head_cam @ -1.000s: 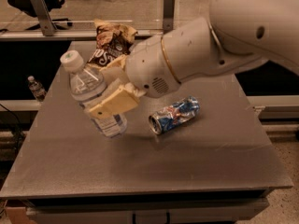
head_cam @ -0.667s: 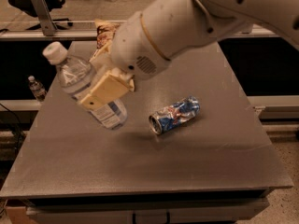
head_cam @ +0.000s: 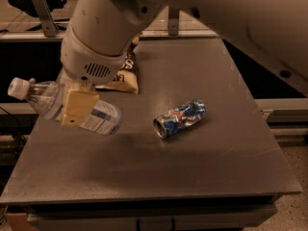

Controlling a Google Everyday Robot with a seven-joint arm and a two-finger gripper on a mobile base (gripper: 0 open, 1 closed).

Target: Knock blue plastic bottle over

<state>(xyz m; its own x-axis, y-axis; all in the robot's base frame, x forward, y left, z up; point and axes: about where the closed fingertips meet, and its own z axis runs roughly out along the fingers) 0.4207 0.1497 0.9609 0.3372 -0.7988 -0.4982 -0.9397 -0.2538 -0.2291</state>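
The blue plastic bottle (head_cam: 53,105) is a clear ribbed bottle with a white cap and a blue-and-white label. It is tipped far over to the left at the table's left side, cap pointing left past the table edge, its base end near the tabletop. My gripper (head_cam: 79,107) is at the left of the table, and its yellow finger lies across the bottle's middle, in front of it. The big white arm fills the top of the view above it.
A crushed blue soda can (head_cam: 180,118) lies on its side at the middle of the grey table (head_cam: 192,177). A chip bag (head_cam: 122,76) lies at the back, partly behind the arm. The table's left edge is right by the bottle.
The bottle has gone from leaning to nearly lying over toward the left. The gripper and arm swept left and forward with it. The can has not moved.
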